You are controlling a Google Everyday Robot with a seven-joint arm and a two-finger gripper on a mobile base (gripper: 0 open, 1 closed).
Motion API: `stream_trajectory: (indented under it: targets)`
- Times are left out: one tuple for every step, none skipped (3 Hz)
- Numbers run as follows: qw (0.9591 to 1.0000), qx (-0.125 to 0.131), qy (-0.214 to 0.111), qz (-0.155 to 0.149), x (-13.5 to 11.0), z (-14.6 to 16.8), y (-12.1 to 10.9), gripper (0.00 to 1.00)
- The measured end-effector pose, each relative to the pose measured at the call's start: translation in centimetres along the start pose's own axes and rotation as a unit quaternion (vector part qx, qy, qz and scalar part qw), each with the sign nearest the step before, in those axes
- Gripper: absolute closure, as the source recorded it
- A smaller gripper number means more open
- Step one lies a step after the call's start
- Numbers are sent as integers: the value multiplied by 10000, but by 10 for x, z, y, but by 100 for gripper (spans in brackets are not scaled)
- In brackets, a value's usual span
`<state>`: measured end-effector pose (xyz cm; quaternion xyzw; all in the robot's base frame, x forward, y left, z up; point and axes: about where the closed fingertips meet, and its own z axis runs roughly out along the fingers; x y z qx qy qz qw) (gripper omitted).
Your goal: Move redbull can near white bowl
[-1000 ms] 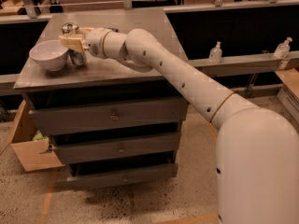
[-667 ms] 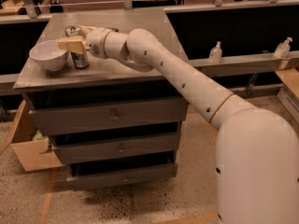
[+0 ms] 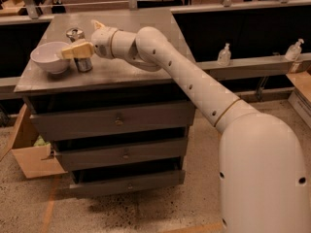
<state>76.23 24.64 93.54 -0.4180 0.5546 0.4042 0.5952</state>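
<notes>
Nearest: drawers under the worktop, count three; cardboard box on the floor, count one.

On the worktop: gripper is at the left end, open beside the redbull can. The can stands upright just beside the white bowl; I cannot tell whether they touch.

Judgement: placement looks about done. Lift straight away so the fingers brush neither can nor bowl rim.

Counts: bowl one; can one. Far ledge: pump bottles, two.
</notes>
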Motion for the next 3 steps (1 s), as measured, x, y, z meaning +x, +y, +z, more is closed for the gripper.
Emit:
stream_trajectory:
  targets:
    - [9999, -91, 116, 60, -4, -22, -1, 0]
    - [9988, -7, 458, 175, -3, -61, -3, 0]
    - [9986, 0, 492, 203, -2, -65, -3, 0]
